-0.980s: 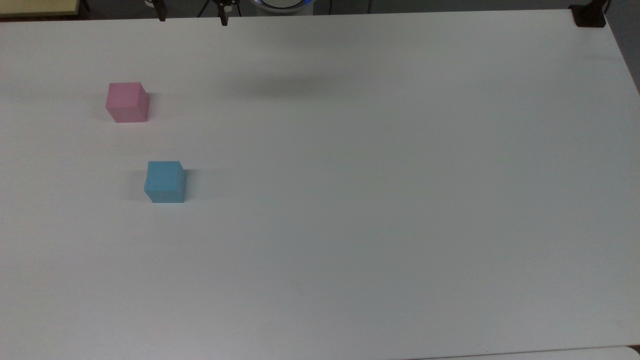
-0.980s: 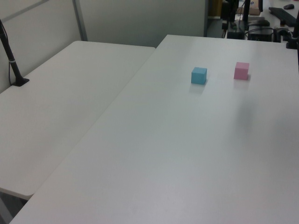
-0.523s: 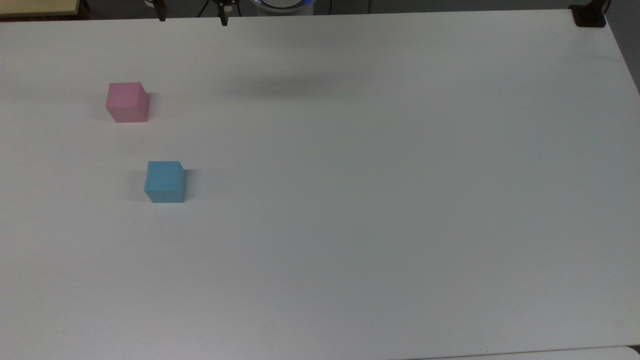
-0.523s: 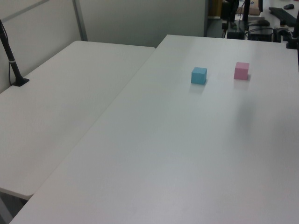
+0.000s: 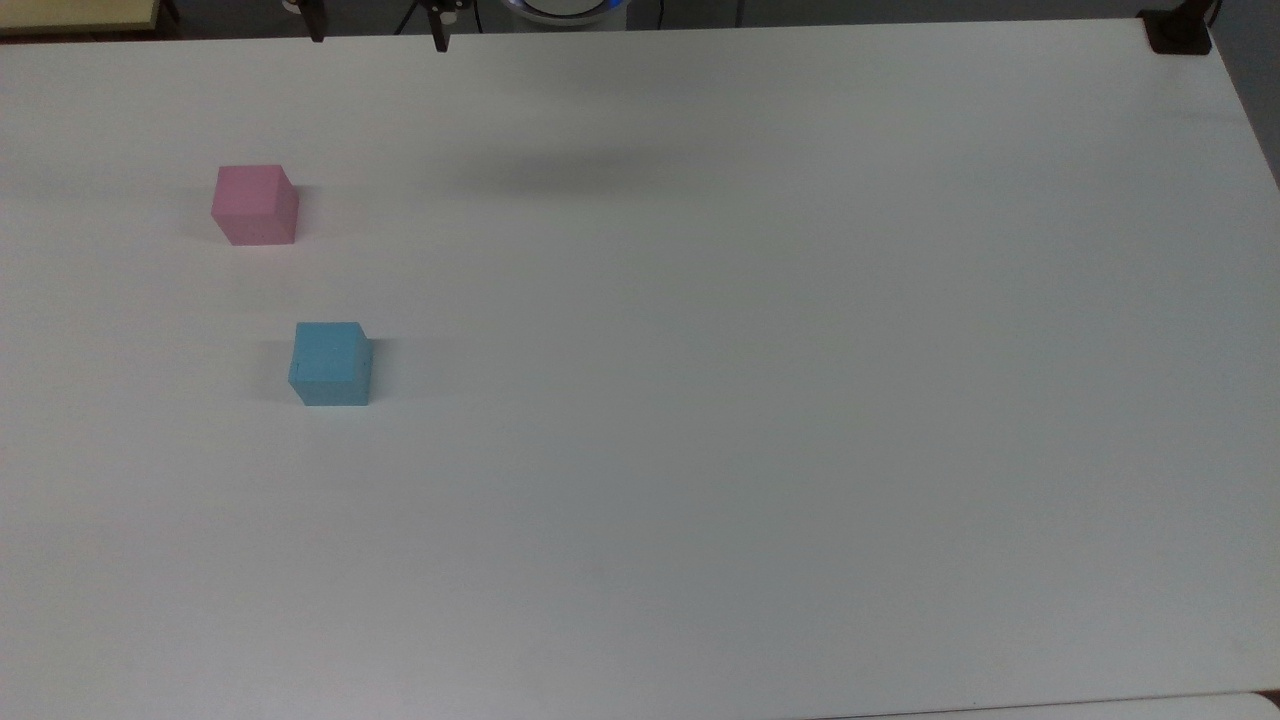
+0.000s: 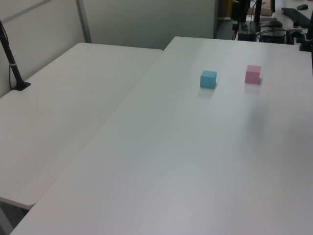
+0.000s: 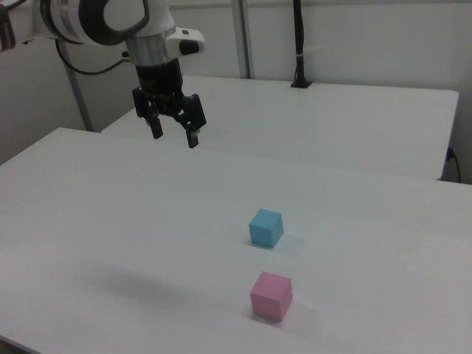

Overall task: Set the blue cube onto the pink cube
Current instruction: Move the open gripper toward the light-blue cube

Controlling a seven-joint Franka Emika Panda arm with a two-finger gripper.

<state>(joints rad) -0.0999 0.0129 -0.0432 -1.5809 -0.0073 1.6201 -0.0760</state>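
Observation:
The blue cube point(image 5: 330, 363) point(image 6: 208, 79) point(image 7: 265, 227) rests on the white table point(image 5: 760, 380). The pink cube point(image 5: 254, 205) point(image 6: 253, 74) point(image 7: 271, 296) stands a short way from it, apart, with nothing on top. My gripper point(image 7: 175, 136) hangs high above the table, open and holding nothing. In the right view it is well to the left of and higher than both cubes. At the top view's upper edge the two dark fingertips point(image 5: 439, 42) of the gripper point(image 5: 378, 38) poke in, far from the blue cube.
A second white table point(image 6: 63, 112) adjoins on the left view's left, with a black post point(image 6: 12, 63) at its edge. A black clamp point(image 5: 1180, 30) sits at the top view's upper right corner. The arm's base point(image 5: 565, 8) is at the top edge.
In the top view the fingertips have barely moved. Both cubes stay where they were.

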